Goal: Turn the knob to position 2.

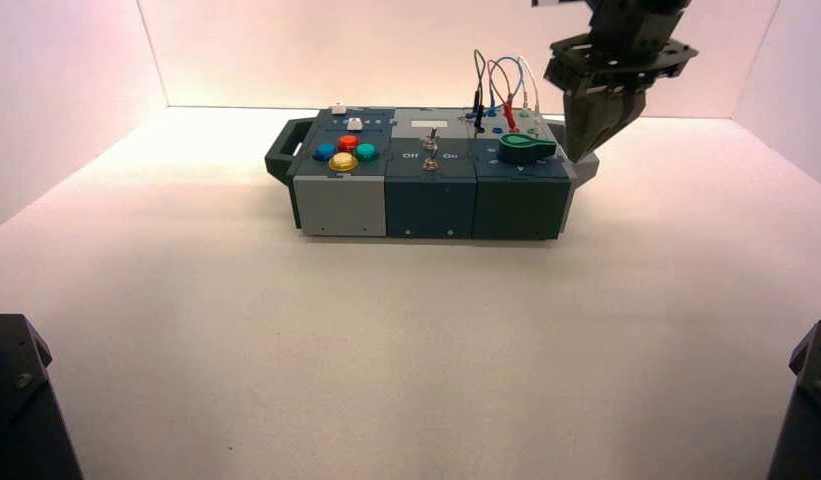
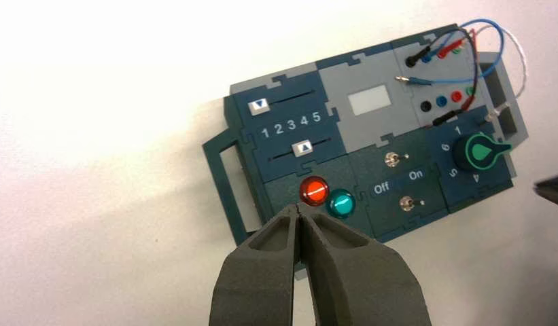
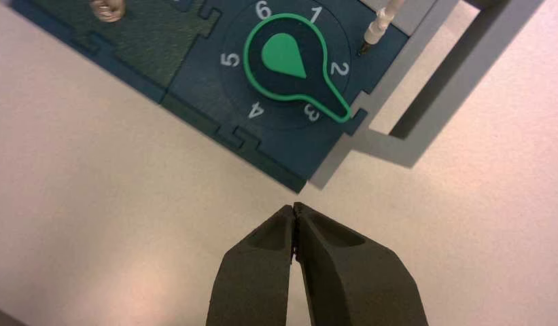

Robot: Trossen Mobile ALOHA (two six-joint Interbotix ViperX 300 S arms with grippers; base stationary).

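The green teardrop knob (image 1: 527,148) sits on the right end of the box (image 1: 338,204). In the right wrist view the knob (image 3: 286,58) has numbers 1 to 6 around it, and its pointed lobe lies between 2 and 3, close to 3. My right gripper (image 1: 584,154) hangs just right of the knob, beside the box's right end, above the table. Its fingers are shut and empty (image 3: 294,207). My left gripper (image 2: 300,209) is shut and empty, high above the box's button end; it does not show in the high view. The knob also shows in the left wrist view (image 2: 481,152).
Coloured push buttons (image 1: 346,152) sit on the box's left part, two metal toggle switches (image 1: 432,150) marked Off/On in the middle, looped wires (image 1: 501,85) plugged in behind the knob. Two sliders (image 2: 281,125) lie by the dark handle (image 1: 286,150). White walls surround the table.
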